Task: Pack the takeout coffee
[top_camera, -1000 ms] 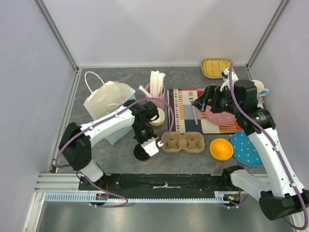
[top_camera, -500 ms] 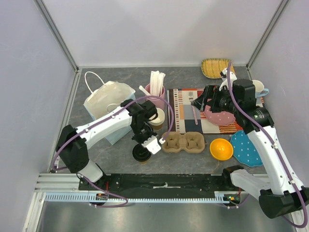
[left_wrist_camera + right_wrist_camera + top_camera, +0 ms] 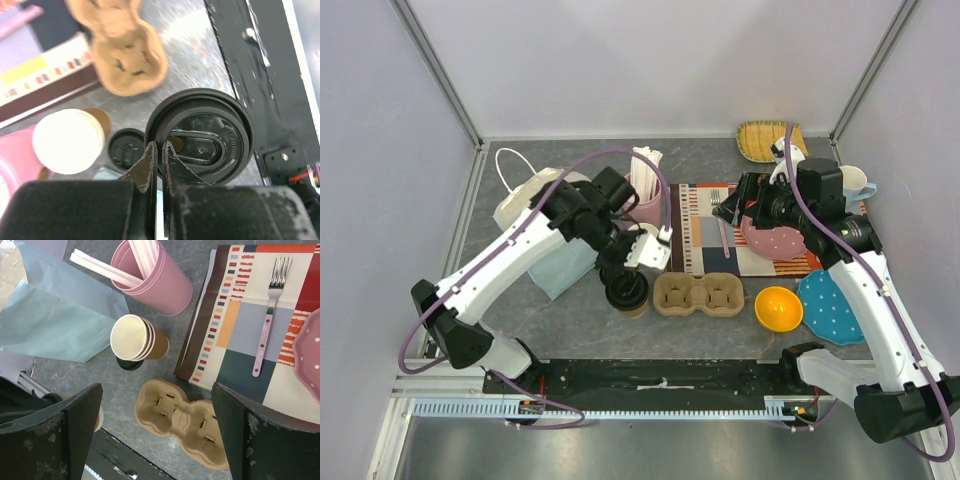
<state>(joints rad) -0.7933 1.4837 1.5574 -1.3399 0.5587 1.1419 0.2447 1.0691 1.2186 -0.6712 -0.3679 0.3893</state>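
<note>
The takeout coffee (image 3: pixel 626 290), a brown paper cup with a black sip lid (image 3: pixel 200 142), is held just left of the brown two-hole cup carrier (image 3: pixel 698 295). My left gripper (image 3: pixel 160 150) is shut on the lid's rim, seen from above. My right gripper (image 3: pixel 160 430) is open and empty, high above the placemat. A stack of unlidded paper cups (image 3: pixel 132 337) stands upright beside a loose black lid (image 3: pixel 129 363); both also show in the left wrist view, the cups (image 3: pixel 67 140) and the lid (image 3: pixel 126 149).
A pale blue paper bag (image 3: pixel 540 205) with a white inside stands at the left. A pink cup of straws (image 3: pixel 155 275) is behind the cups. On the right are a striped placemat (image 3: pixel 720 240) with a fork (image 3: pixel 267 315), a pink plate (image 3: pixel 775 240), a yellow bowl (image 3: pixel 778 308) and a blue dotted plate (image 3: pixel 830 305).
My left arm has swung up and lifted the lidded cup. The right arm has barely moved.
</note>
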